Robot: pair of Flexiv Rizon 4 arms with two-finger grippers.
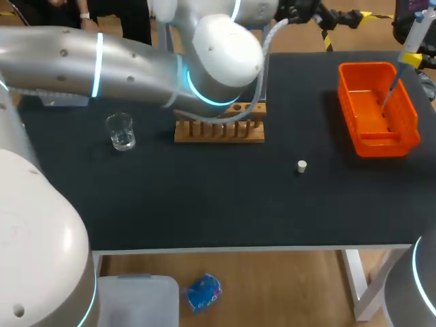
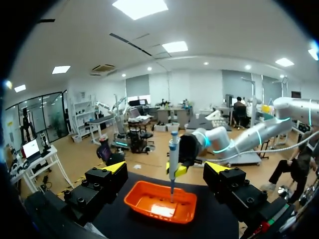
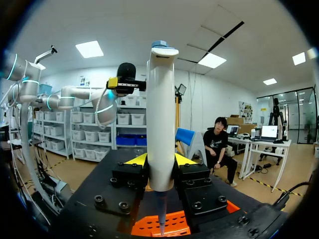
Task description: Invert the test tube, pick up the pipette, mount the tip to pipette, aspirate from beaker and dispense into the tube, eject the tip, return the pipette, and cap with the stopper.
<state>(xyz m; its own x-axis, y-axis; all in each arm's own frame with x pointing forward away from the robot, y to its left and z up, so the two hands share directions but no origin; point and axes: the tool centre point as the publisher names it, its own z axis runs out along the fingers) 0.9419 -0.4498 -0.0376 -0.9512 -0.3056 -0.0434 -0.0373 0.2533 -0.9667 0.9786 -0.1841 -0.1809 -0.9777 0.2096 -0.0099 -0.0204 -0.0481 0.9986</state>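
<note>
Now | right gripper (image 3: 160, 162) clamps pipette (image 3: 162, 114) over orange bin (image 1: 375, 145) | left gripper (image 2: 166, 169) spread | beaker (image 1: 120, 131) seemingly holds liquid

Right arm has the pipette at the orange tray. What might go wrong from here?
The pipette, clamped in the right gripper, points down into the orange tray; a sideways move may snag its thin end on a wall. The left arm covers much of the wooden rack in the head view, so work there is hard to check. The loose stopper might get knocked away.
</note>
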